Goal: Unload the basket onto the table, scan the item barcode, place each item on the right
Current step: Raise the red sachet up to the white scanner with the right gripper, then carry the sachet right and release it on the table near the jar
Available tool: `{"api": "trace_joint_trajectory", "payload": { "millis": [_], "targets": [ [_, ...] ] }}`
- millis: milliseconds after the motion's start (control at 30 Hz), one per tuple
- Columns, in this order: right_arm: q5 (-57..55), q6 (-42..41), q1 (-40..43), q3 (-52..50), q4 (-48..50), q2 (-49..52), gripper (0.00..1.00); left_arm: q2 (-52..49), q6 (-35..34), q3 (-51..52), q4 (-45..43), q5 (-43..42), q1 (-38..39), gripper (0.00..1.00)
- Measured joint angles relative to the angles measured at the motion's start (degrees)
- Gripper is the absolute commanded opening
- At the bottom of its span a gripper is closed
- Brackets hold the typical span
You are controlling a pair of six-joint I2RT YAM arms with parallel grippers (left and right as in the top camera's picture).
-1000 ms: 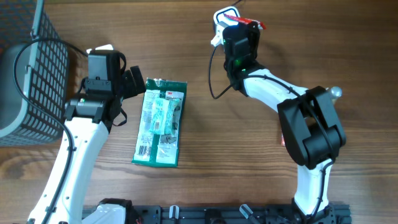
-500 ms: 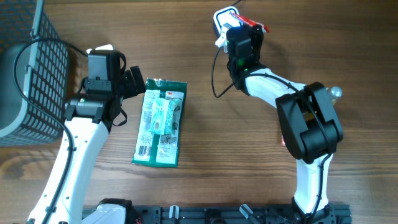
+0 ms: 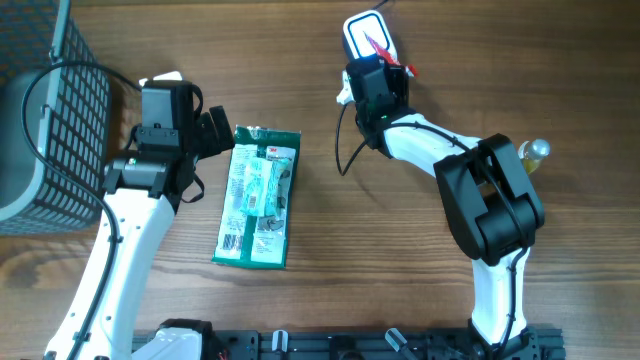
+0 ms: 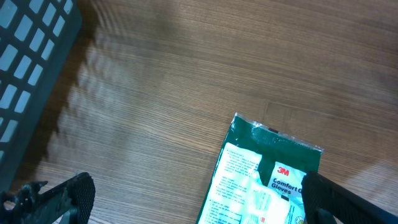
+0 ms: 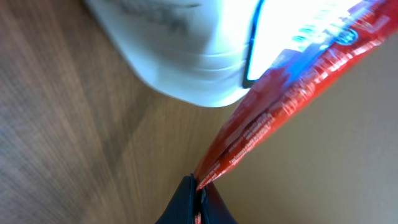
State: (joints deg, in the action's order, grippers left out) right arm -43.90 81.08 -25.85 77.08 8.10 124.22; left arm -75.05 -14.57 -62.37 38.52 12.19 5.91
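My right gripper (image 3: 380, 66) is shut on the end of a thin red packet (image 3: 377, 43) at the far side of the table. The packet reaches across the face of a white scanner (image 3: 362, 30). In the right wrist view the red packet (image 5: 280, 87) runs up from my closed right gripper (image 5: 199, 191) past the white scanner (image 5: 186, 50). A green glove package (image 3: 258, 197) lies flat in the middle-left. My left gripper (image 3: 216, 131) hangs open at its top left corner; in the left wrist view the package (image 4: 267, 180) sits between the spread left gripper (image 4: 199, 199).
A dark wire basket (image 3: 50, 120) stands at the far left, its edge showing in the left wrist view (image 4: 31, 68). A black cable (image 3: 345, 135) loops below the right wrist. A small yellowish object with a knob (image 3: 535, 152) sits by the right arm.
The right gripper has shifted slightly left and toward me with the red packet, uncovering more of the scanner's white face. The left arm and the green package have not moved.
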Motion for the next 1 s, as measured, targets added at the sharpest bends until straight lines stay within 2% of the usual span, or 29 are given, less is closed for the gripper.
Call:
{"api": "trace_joint_trajectory", "payload": {
  "millis": [267, 367, 433, 567, 733, 833, 867, 1000],
  "targets": [
    [-0.1, -0.5, 0.0, 0.0, 0.0, 0.0, 0.04, 0.0, 0.0, 0.0, 0.0, 0.0, 0.0, 1.0],
    [-0.1, -5.5, 0.0, 0.0, -0.5, -0.8, 0.04, 0.0, 0.0, 0.0, 0.0, 0.0, 0.0, 1.0],
    [0.5, -10.1, 0.0, -0.1, -4.3, -3.2, 0.04, 0.0, 0.0, 0.0, -0.1, 0.0, 0.0, 1.0],
    [7.6, -25.3, 0.1, -0.1, -21.2, -16.1, 0.04, 0.0, 0.0, 0.0, 0.0, 0.0, 0.0, 1.0],
    [22.8, -46.1, 0.3, 0.4, -41.2, -31.1, 0.04, 0.0, 0.0, 0.0, 0.0, 0.0, 0.0, 1.0],
    [30.1, -58.8, 1.3, 0.6, -52.1, -34.3, 0.04, 0.0, 0.0, 0.0, 0.0, 0.0, 0.0, 1.0],
    [33.0, -67.5, 2.2, -0.3, -58.7, -34.2, 0.04, 0.0, 0.0, 0.0, 0.0, 0.0, 0.0, 1.0],
    [35.4, -81.2, 3.9, -6.0, -61.0, -34.0, 0.06, 0.0, 0.0, 0.0, 0.0, 0.0, 0.0, 1.0]
  ]
}}
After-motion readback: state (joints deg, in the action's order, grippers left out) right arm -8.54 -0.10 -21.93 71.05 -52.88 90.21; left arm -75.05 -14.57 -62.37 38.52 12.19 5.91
